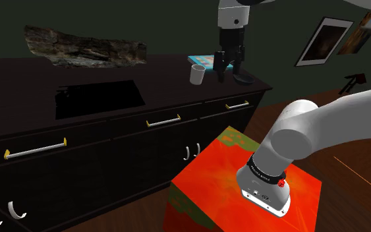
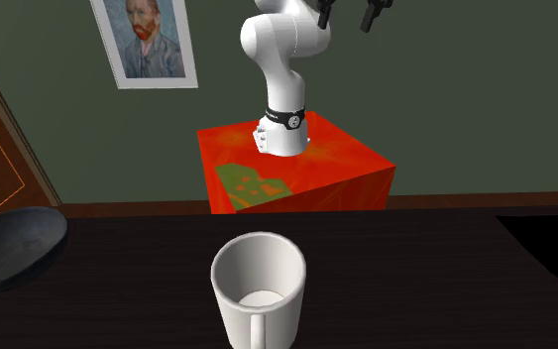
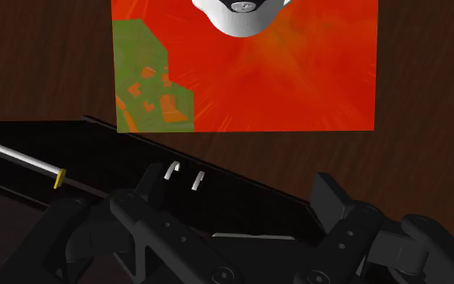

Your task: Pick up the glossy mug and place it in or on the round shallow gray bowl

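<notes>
- Dark green walls hung with framed pictures [image 1: 323,41] are seen behind a long black bench [image 1: 164,79] with handled drawers.
- A glossy white mug [image 1: 197,74] [image 2: 259,292] is set upright on the bench.
- The all-black two-finger tool [image 1: 230,72] [image 2: 348,15] is held above the bench, fingers spread, nothing gripped.
- In the shoulder view, the mug is placed just left of and below the tool, untouched.
- A round shallow dark grey bowl [image 1: 246,80] [image 2: 14,243] is set apart from the mug.
</notes>
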Available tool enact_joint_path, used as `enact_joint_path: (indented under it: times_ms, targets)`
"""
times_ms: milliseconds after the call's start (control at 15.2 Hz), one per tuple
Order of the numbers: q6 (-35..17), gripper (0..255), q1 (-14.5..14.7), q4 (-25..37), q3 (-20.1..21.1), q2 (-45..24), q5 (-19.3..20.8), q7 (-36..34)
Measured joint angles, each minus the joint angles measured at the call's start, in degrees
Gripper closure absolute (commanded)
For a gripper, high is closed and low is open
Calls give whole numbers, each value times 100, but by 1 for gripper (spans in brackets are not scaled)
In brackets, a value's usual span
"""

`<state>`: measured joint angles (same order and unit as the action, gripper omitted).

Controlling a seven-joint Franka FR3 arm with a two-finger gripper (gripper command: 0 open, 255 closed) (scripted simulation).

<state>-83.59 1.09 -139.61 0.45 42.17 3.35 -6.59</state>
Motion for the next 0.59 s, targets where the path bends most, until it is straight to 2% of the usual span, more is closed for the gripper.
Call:
enact_joint_path:
  times_ms: [198, 594]
  targets:
    - [-209, 0, -49, -2, -111, -159, 99, 116]
    - [-1148, 0, -215, 218, -539, -1063, 404, 560]
